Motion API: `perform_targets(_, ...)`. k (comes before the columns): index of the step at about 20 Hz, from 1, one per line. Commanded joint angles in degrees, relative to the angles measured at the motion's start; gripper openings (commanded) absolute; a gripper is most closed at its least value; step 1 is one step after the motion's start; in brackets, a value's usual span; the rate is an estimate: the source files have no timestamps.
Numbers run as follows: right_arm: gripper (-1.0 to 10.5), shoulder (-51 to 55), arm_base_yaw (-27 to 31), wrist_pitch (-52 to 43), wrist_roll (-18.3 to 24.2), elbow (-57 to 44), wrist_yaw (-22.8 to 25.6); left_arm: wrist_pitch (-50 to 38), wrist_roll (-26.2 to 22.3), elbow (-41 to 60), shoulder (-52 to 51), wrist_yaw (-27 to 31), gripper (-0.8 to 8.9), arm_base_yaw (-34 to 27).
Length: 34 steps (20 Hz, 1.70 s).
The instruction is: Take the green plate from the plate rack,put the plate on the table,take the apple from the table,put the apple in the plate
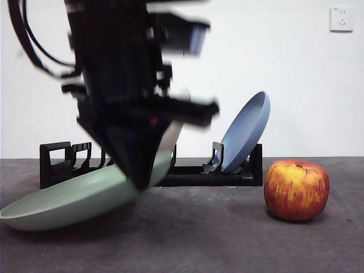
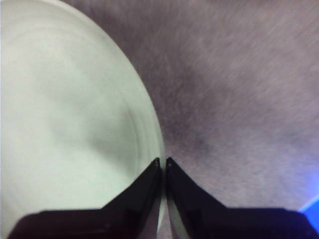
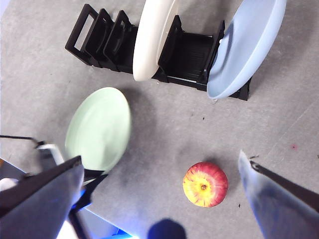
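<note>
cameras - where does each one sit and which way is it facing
Front view: low at table height, level across at green plate, rack, apple; left gripper shows.
Left wrist: just above that plate's rim, own jaws clamping it.
Right wrist: high, looking down; right gripper open.
Shared: plate, in all three.

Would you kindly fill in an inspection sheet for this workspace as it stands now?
Surface: dark grey table, small specks.
Job's things: green plate tilted, off the plate rack, one edge low at the table; apple on the table, apart from it.
Clutter: cream-white plate and blue plate racked.
Grippers: left tool shut on the green plate's rim; right tool open, high above.
Cables: black cables on the arm.
Surroundings: white wall, socket.
</note>
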<state>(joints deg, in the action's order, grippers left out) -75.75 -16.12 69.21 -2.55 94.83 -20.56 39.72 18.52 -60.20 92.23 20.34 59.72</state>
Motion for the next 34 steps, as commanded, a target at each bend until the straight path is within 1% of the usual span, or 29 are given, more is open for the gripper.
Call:
perform_targets(1, 7.2, -0.17, 0.00, -0.09, 0.24, 0.15, 0.04, -0.04, -0.44, 0.22, 3.63, -2.49, -0.12, -0.57)
perform_targets(3, 7.2, -0.17, 0.00, -0.09, 0.24, 0.15, 0.04, 0.07, -0.42, 0.22, 4.96, -3.43, -0.12, -0.66)
perform_targets(9, 7.2, -0.17, 0.00, 0.26, 0.24, 0.15, 0.04, -0.11, -0.33, 0.22, 4.72, -3.41, 0.10, -1.73)
perform_targets(10, 7.2, -0.17, 0.00, 0.26, 0.24, 0.15, 0.04, -0.11, -0.33, 0.22, 4.72, -3.41, 0.32, -2.08)
perform_targets(12, 7.2, -0.17, 0.00, 0.55, 0.24, 0.15, 0.04, -0.13, -0.33, 0.20, 4.72, -3.41, 1.98, -2.62)
perform_targets(13, 7.2, -0.17, 0.00, 0.92, 0.44, 0.15, 0.04, -0.13, -0.35, 0.17, 4.72, -3.39, 2.64, -2.93)
perform_targets(14, 7.2, -0.17, 0.00, 1.29, 1.03, 0.15, 0.07, -0.11, -0.39, 0.11, 4.72, -3.41, 3.06, -3.26)
perform_targets(15, 7.2, -0.17, 0.00, 1.49, 1.36, 0.15, 0.07, -0.09, -0.42, 0.07, 4.61, -3.41, 3.22, -3.41)
perform_targets(18, 7.2, -0.17, 0.00, 1.60, 1.55, 0.15, 0.07, 0.09, -0.44, 0.00, 1.53, -3.48, 3.23, -3.41)
perform_targets(20, 7.2, -0.17, 0.00, 1.81, 1.64, 0.15, 0.98, 0.57, -0.55, 0.00, -3.67, -4.72, 3.22, -2.95)
perform_targets(22, 7.2, -0.17, 0.00, 3.87, 2.32, 0.11, 4.44, 1.03, -0.57, 0.00, -11.50, -6.54, 3.22, -2.62)
perform_targets(24, 7.2, -0.17, 0.00, 6.91, 2.64, 0.00, 7.82, 0.92, -0.63, 0.00, -21.00, -10.08, 3.22, -2.62)
perform_targets(25, 7.2, -0.15, 0.00, 7.87, 2.67, -0.11, 8.46, 0.83, -1.01, 0.00, -25.83, -11.58, 3.22, -2.64)
perform_targets(28, 7.2, 0.37, 0.00, 9.60, 2.80, -1.84, 8.44, 1.22, -3.67, 0.00, -39.23, -11.78, 3.18, -3.21)
perform_targets(30, 7.2, 2.16, -0.04, 9.64, 2.78, -6.10, 8.44, 2.38, -3.80, 0.00, -46.90, -11.78, 3.18, -4.31)
perform_targets(32, 7.2, 5.60, -0.04, 8.81, 2.36, -13.33, 8.46, 4.13, -3.80, 0.00, -53.18, -11.78, 3.18, -5.51)
perform_targets(34, 7.2, 10.36, -0.04, 6.21, 0.22, -22.23, 8.61, 6.67, -3.82, -0.02, -58.31, -11.76, 3.18, -6.32)
